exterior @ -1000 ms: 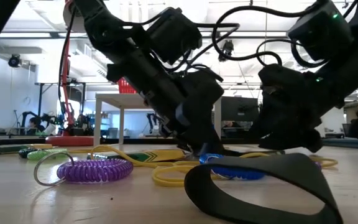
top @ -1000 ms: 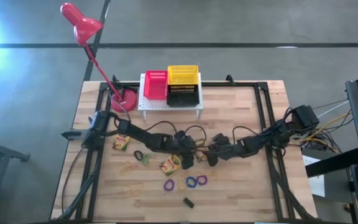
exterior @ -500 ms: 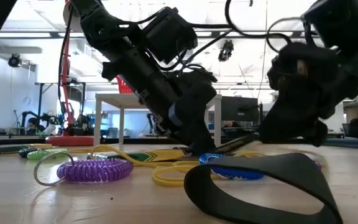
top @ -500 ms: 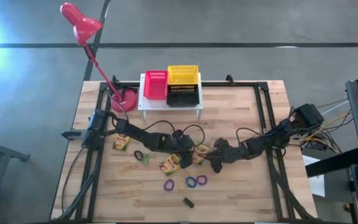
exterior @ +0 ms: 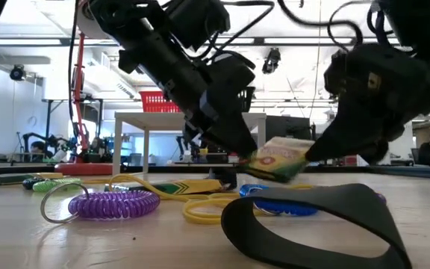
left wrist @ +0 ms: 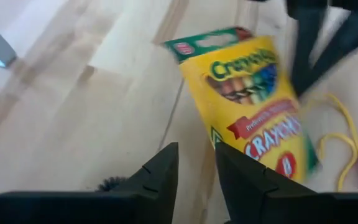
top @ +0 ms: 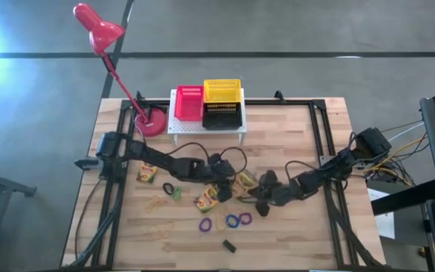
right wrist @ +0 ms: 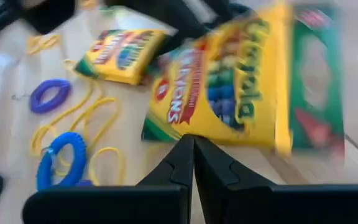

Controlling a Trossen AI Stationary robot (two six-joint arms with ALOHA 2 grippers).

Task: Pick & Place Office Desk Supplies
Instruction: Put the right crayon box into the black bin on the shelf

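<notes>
Low view: a crayon box [exterior: 275,160] hangs tilted above the bench between your two grippers, at the bench's middle.
Your left gripper [exterior: 226,146] meets the box from one side, but whether its jaws clamp the box you cannot tell; your right gripper [right wrist: 193,155] has its jaws together on the box's edge. Judge the task barely begun: no supply shows in the bins on the white rack [top: 206,125] at the far edge. Left on the wood are two more crayon boxes [top: 146,173], a purple coil [exterior: 114,203], blue loops [top: 238,220], yellow bands [exterior: 207,211], a black band [exterior: 312,224], and a small black block [top: 229,245] near the front edge.
</notes>
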